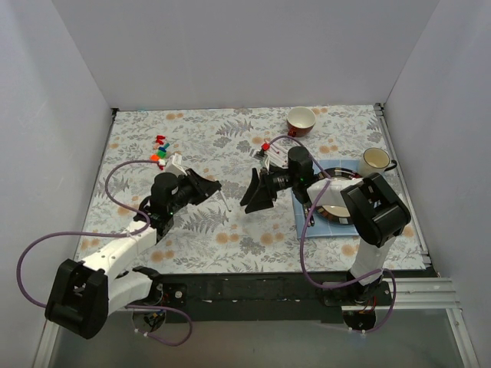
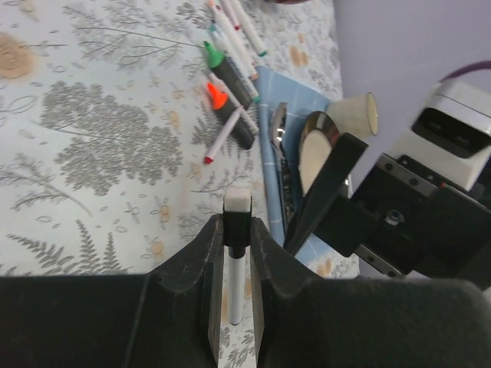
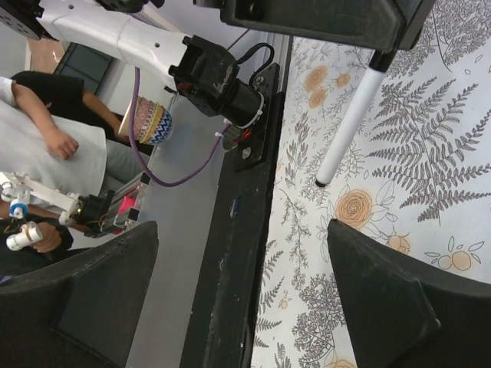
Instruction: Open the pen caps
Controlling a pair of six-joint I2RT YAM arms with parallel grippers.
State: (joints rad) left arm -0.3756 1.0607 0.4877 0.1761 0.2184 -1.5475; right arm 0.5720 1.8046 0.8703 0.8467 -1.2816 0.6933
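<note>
My left gripper (image 2: 237,232) is shut on a slim white pen (image 2: 235,280). The pen's black collar and white end stick out past the fingertips. In the top view this gripper (image 1: 210,187) hangs over the table's middle with the pen (image 1: 223,201) slanting toward my right gripper. My right gripper (image 1: 258,193) faces it a short way off, open wide and holding nothing. From the right wrist the pen's white barrel (image 3: 349,126) shows beyond my open right gripper (image 3: 242,295). Loose coloured pen caps (image 1: 160,150) lie at the back left. Several more pens (image 2: 230,73) lie beside the blue mat.
A blue mat (image 1: 307,224) at the right carries a plate (image 1: 336,210), and a spoon (image 2: 316,142) and fork (image 2: 278,132) lie on it. A red-and-white cup (image 1: 301,120) and a white mug (image 1: 374,160) stand at the back right. White walls close three sides.
</note>
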